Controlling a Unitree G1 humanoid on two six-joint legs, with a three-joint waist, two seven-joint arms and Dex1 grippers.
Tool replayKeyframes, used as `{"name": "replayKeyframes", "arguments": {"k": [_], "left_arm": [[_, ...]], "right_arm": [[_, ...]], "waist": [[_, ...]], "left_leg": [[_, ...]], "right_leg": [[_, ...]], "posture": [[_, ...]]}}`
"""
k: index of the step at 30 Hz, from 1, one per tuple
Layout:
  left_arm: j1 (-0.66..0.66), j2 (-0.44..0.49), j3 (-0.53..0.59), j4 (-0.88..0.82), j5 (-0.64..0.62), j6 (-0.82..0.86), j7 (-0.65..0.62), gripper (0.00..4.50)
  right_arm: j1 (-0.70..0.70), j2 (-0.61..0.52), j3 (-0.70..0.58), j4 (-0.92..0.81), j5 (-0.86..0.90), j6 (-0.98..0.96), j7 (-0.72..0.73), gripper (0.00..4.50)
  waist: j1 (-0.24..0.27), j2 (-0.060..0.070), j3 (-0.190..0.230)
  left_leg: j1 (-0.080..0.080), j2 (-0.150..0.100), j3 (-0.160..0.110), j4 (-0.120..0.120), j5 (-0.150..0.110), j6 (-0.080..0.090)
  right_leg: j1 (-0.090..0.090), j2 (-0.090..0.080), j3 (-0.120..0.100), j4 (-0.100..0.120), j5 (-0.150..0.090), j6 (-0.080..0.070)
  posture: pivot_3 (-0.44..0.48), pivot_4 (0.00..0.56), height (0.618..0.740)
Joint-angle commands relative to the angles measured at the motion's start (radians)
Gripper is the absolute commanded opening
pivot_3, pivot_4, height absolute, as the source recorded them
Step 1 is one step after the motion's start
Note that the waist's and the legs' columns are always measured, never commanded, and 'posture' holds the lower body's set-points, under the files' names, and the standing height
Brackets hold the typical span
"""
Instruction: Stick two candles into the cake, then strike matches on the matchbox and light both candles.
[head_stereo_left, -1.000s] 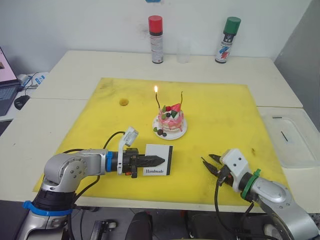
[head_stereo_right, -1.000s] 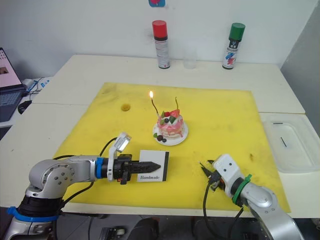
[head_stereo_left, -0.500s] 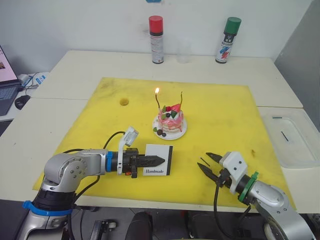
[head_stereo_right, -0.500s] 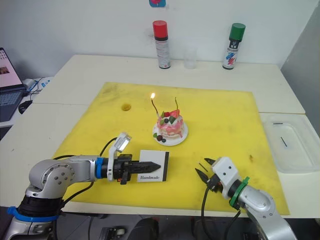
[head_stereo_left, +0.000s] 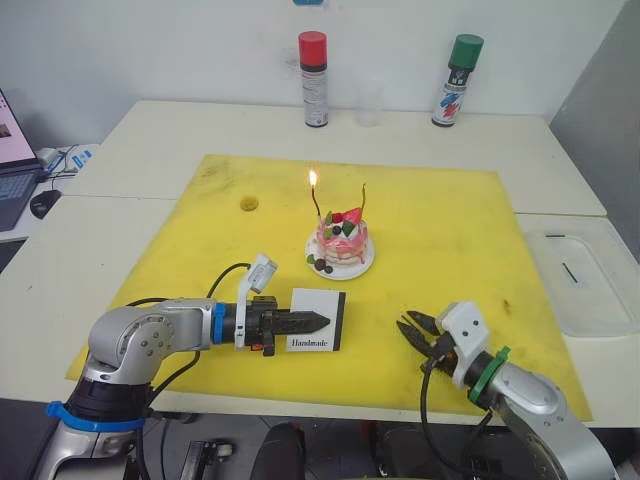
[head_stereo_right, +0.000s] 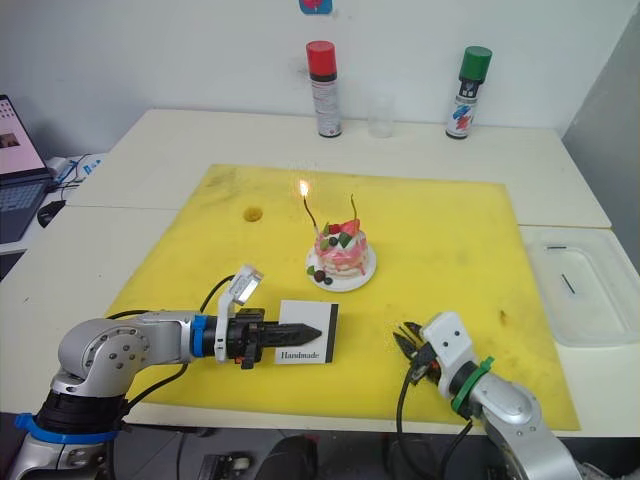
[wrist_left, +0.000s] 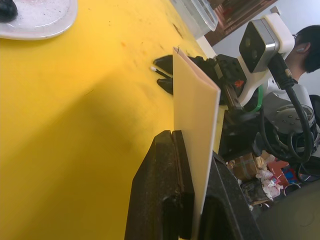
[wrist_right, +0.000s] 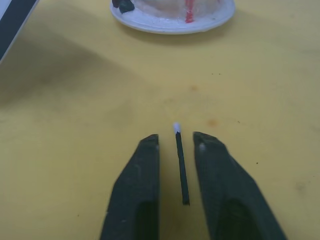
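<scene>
- The small round pink-and-white layered cake, topped with red strawberry and dark berries, sits on its small white plate near the centre of the square yellow mat.
- Two thin, wavy golden-brown candles stand upright in the cake: the lit candle, at about 10 o'clock on the cake top, carries a small flame, and the unlit candle stands at about 1 o'clock.
- The left gripper is pinching the flat white rectangular matchbox printed "Handmade", holding it on edge above the mat at roughly 7 o'clock from the cake; in the left wrist view the black fingers press against both faces of the box.
- The right gripper hangs low over the mat at about 5 o'clock from the cake, its two black fingers slightly spread.
- A short, straight dark match with a white tip lies on the mat between those fingers, the tip toward the cake; whether the fingers touch it cannot be told.
- At 12 o'clock, well beyond the mat on the pale tabletop, stands a red-capped spray can, and at about 1 o'clock a green-capped spray can.
- A clear plastic tray lies off the mat at 3 o'clock.
</scene>
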Motion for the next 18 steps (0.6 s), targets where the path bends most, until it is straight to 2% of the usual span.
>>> {"name": "replayKeyframes", "arguments": {"k": [1,11,18], "left_arm": [[-0.012,-0.005,-0.002,-0.021,-0.02,0.004,-0.006,0.0],[-0.013,-0.005,-0.001,-0.028,-0.027,0.017,-0.018,0.0],[-0.076,-0.037,0.003,0.028,-0.076,0.076,-0.033,0.0]], "right_arm": [[0.008,-0.012,-0.01,-0.014,-0.013,-0.015,-0.001,0.02],[-0.038,-0.004,-0.025,-0.079,0.024,0.009,0.002,0.02],[-0.249,-0.122,-0.026,-0.225,0.077,0.098,0.102,0.02]], "waist": [[0.0,0.0,0.0],[0.0,0.0,0.0],[0.001,0.0,0.0]], "left_leg": [[0.0,0.0,0.0,0.0,0.0,0.0],[0.0,0.0,0.0,0.0,0.0,0.0],[0.0,0.0,-0.001,0.001,0.0,0.0]], "right_leg": [[0.0,0.0,0.0,0.0,0.0,0.0],[0.0,0.0,0.0,0.0,0.0,0.0],[0.0,0.0,-0.001,0.001,0.0,0.0]], "posture": [[0.0,0.15,0.724],[0.0,0.15,0.724],[0.0,0.15,0.724]]}}
